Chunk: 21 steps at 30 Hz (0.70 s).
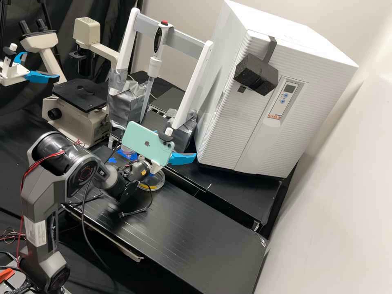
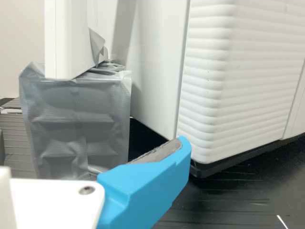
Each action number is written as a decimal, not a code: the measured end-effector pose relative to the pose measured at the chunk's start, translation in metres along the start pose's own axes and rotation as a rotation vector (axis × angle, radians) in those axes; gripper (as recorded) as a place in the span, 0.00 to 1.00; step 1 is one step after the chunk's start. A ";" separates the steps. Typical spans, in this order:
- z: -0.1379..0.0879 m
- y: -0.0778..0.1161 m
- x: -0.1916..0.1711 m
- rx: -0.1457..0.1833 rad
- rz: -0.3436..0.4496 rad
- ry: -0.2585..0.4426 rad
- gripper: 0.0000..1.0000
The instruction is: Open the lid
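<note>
Onto the high view now, and the gripper point(image 1: 182, 158) is being held open and empty, one blue finger being left visible past the mint-green phone point(image 1: 147, 143) that is being carried on the arm point(image 1: 83, 167). In the wrist view, a wide stance is being shown: nothing is being pressed by the grey pad point(image 2: 159, 151) of the near finger, and no other finger is being met by it. Down on the black bench point(image 1: 196, 232), a clear round dish point(image 1: 157, 184) with yellow at its edge is being partly covered by the wrist of the arm; whether a separate lid is being borne by it cannot be told. Blue tape point(image 1: 112, 160) is being displayed near the dish.

Behind, a pipette point(image 1: 154, 65) with a red top is being supported upright in a white frame point(image 1: 194, 85), whose feet are being wrapped in silver tape point(image 1: 124, 104). Off to one side of that, a microscope point(image 1: 77, 116) is being supported by the bench. On the other side, a big white incubator point(image 1: 228, 122) with ribbed panels is being fitted with a dark foam block point(image 1: 257, 75), just beside the small control panel point(image 1: 285, 98).
</note>
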 end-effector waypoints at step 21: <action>0.013 0.019 -0.086 -0.005 0.091 0.121 1.00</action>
